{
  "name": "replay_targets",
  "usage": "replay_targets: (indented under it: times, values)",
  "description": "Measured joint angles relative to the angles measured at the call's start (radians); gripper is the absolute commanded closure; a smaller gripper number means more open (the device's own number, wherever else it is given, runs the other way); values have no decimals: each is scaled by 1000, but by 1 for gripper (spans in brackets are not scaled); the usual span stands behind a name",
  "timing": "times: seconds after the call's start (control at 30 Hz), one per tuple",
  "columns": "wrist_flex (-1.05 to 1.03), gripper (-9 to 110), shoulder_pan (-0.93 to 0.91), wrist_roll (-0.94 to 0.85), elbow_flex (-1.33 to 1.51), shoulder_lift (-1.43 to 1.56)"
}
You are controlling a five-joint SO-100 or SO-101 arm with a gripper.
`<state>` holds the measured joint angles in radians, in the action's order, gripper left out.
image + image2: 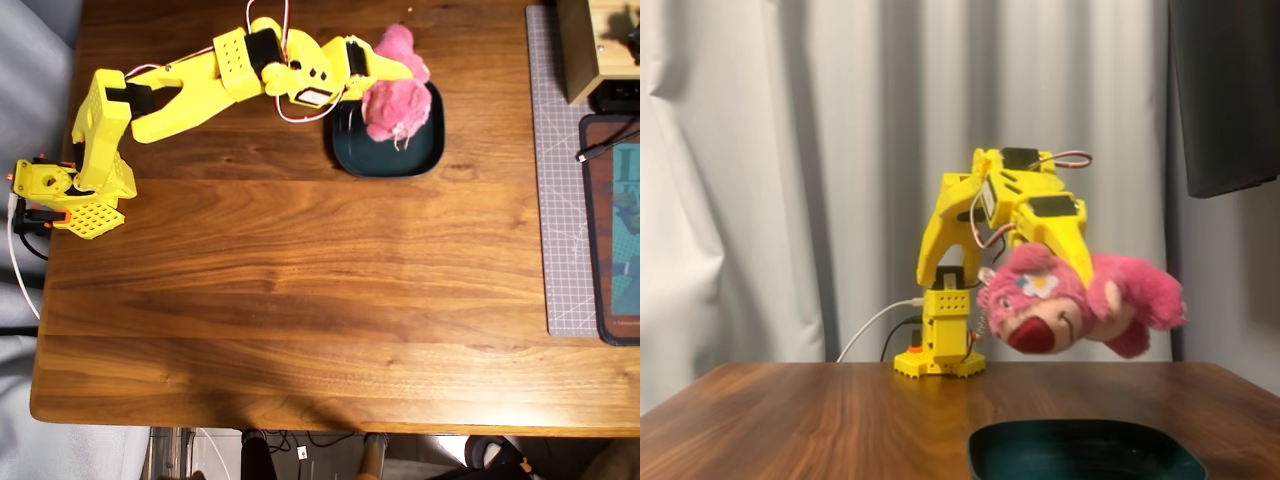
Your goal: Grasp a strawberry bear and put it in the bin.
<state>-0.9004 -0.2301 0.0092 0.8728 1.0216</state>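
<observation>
Overhead view: the strawberry bear (397, 102) is held in the air by the gripper (392, 68), whose yellow fingers are closed on the plush; part of its pink body overlaps the upper portion of the bin (392, 155), and part extends past the bin's top rim. In the fixed view, the strawberry bear (1072, 303) hangs clear above the bin (1080, 457), with visible space between the two. Its face is turned toward the camera and its body extends to the right in that view. The gripper (1076, 262) clamps it from above.

The bin is a dark teal-green dish with a raised rim. Its interior holds no object in either view.

The yellow arm (200, 85) reaches from its base (60, 185) at the left edge of the wooden table (300, 300) toward the bin. At the right side of the overhead view, a grey cutting mat (560, 200) lies on the table, with a light wooden box (590, 45) at its top end.
</observation>
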Motion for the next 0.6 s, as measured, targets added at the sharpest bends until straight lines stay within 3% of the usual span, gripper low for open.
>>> replay_targets:
  times: [0.47, 0.6]
  values:
    - [0, 75, 25, 0, 0, -38]
    - [0, 82, 29, 0, -20, -38]
